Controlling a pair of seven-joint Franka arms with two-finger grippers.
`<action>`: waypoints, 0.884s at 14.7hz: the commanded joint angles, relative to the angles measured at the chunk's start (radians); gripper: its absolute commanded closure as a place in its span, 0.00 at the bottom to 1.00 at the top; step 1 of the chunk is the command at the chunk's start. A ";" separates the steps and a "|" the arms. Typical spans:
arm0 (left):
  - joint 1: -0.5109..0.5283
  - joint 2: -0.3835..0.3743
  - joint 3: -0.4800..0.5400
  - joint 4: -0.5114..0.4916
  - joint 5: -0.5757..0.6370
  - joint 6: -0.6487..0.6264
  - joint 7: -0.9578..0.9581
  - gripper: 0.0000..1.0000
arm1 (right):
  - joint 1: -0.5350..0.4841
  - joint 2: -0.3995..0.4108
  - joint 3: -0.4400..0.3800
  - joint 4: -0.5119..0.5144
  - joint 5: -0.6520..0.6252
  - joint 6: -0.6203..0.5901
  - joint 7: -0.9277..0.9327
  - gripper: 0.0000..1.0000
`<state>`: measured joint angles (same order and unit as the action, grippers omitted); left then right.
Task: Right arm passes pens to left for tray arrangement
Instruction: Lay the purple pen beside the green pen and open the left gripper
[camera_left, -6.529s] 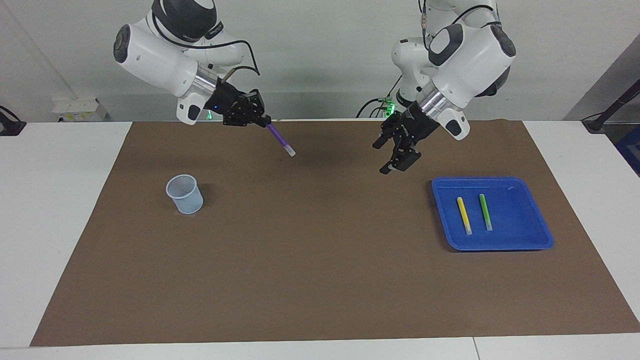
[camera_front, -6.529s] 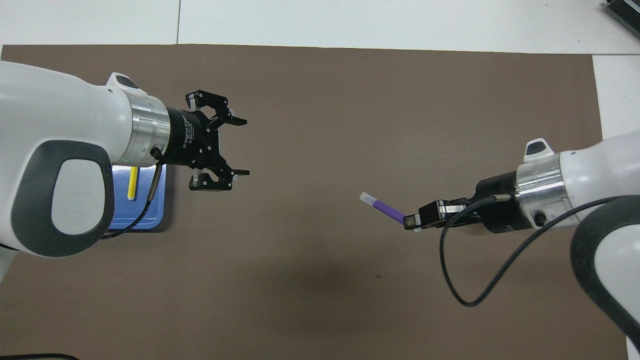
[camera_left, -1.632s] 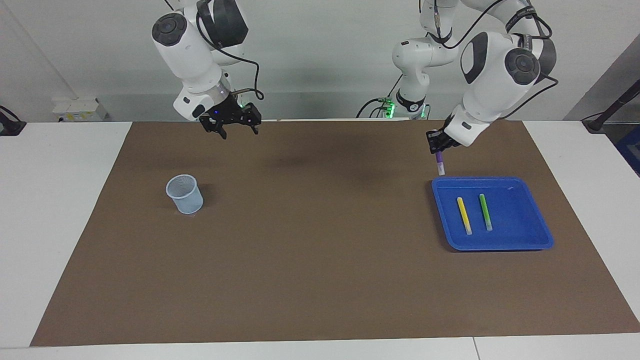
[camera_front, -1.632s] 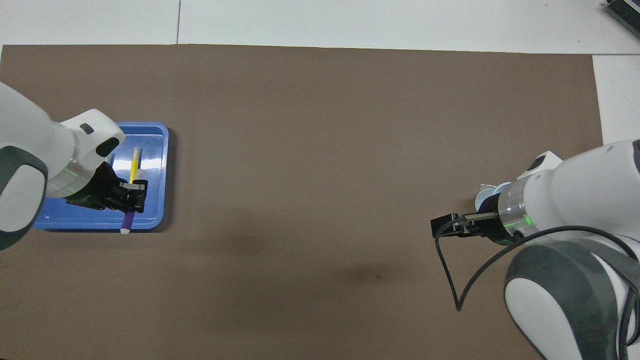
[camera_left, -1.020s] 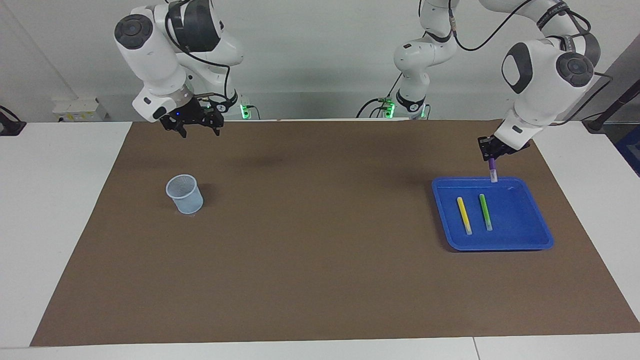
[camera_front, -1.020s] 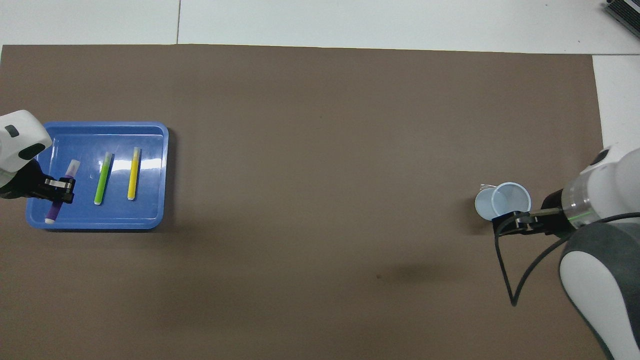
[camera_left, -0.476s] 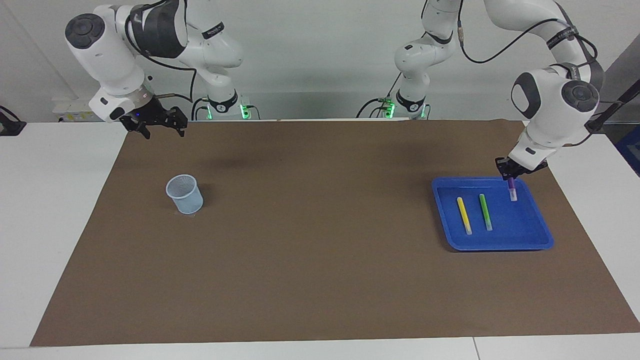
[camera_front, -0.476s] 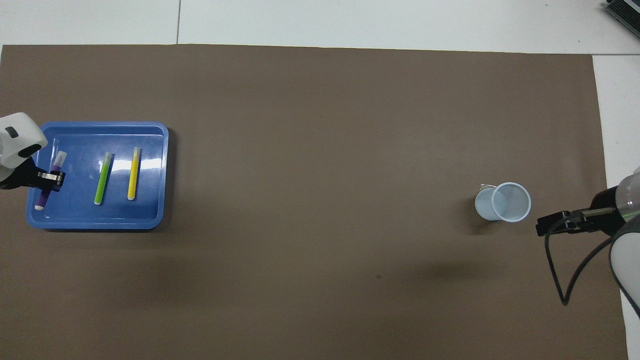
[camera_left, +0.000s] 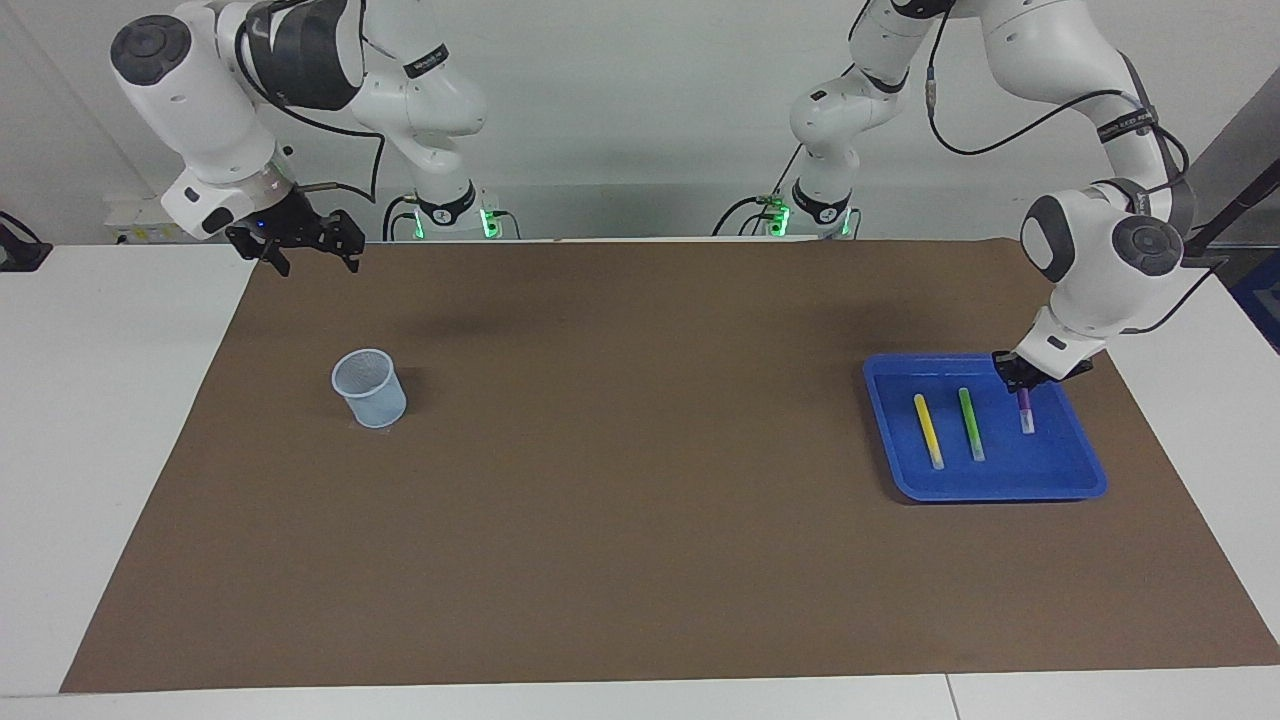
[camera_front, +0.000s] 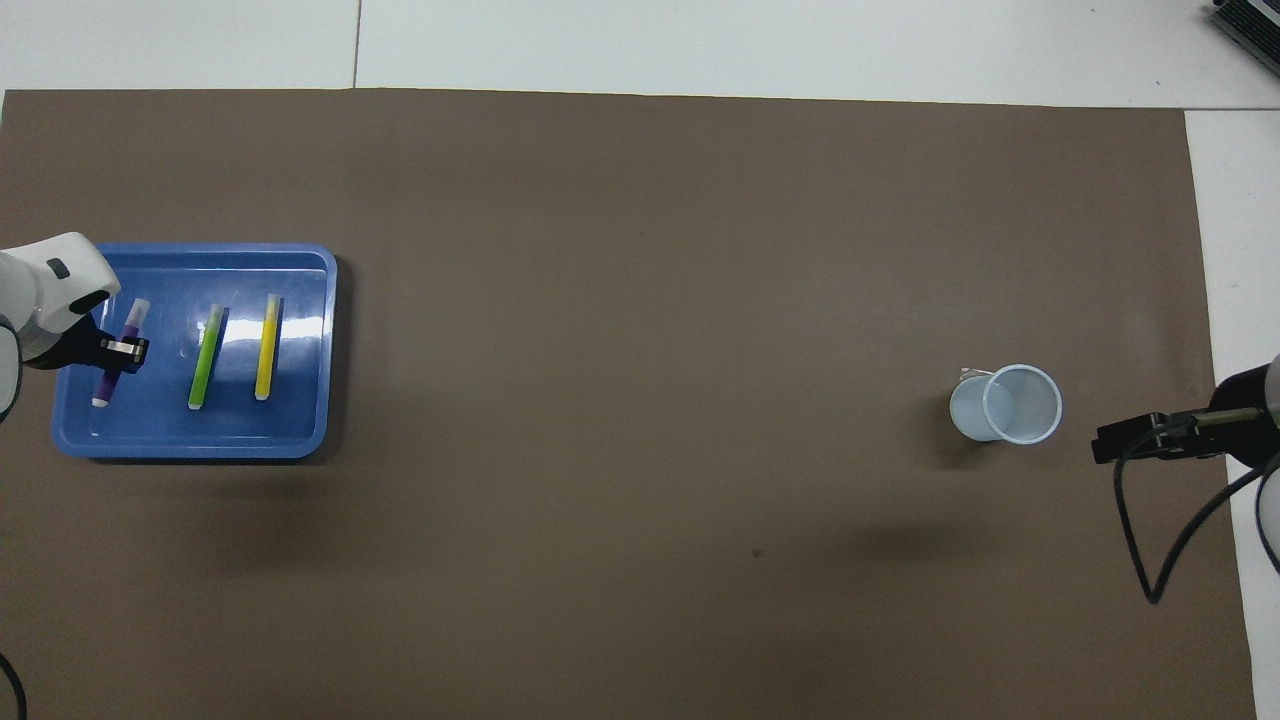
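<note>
The purple pen (camera_front: 119, 349) is being held in the closed left pincer (camera_left: 1022, 388) low over the blue tray (camera_left: 1070, 473), long axis parallel to the green pen (camera_left: 970, 423) at its 3 o'clock overhead; the open, empty right pincer (camera_left: 305, 252) is waiting well apart

White table (camera_left: 100, 450) under a brown mat (camera_left: 620, 480); plain pale wall (camera_left: 620, 120) at twelve o'clock.
</note>
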<state>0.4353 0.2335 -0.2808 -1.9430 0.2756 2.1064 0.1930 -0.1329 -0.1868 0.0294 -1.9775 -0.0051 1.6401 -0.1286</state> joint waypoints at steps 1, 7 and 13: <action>0.031 0.036 -0.009 -0.007 0.039 0.064 0.006 1.00 | 0.041 0.041 -0.058 0.042 -0.015 0.009 -0.002 0.00; 0.034 0.087 -0.003 -0.037 0.047 0.185 -0.007 1.00 | 0.084 0.096 -0.157 0.114 -0.016 -0.005 -0.100 0.00; 0.036 0.110 0.002 -0.053 0.132 0.247 -0.009 1.00 | 0.079 0.144 -0.155 0.218 -0.010 -0.060 -0.112 0.00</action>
<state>0.4634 0.3486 -0.2788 -1.9711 0.3786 2.3097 0.1919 -0.0523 -0.0761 -0.1247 -1.8232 -0.0051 1.6133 -0.2115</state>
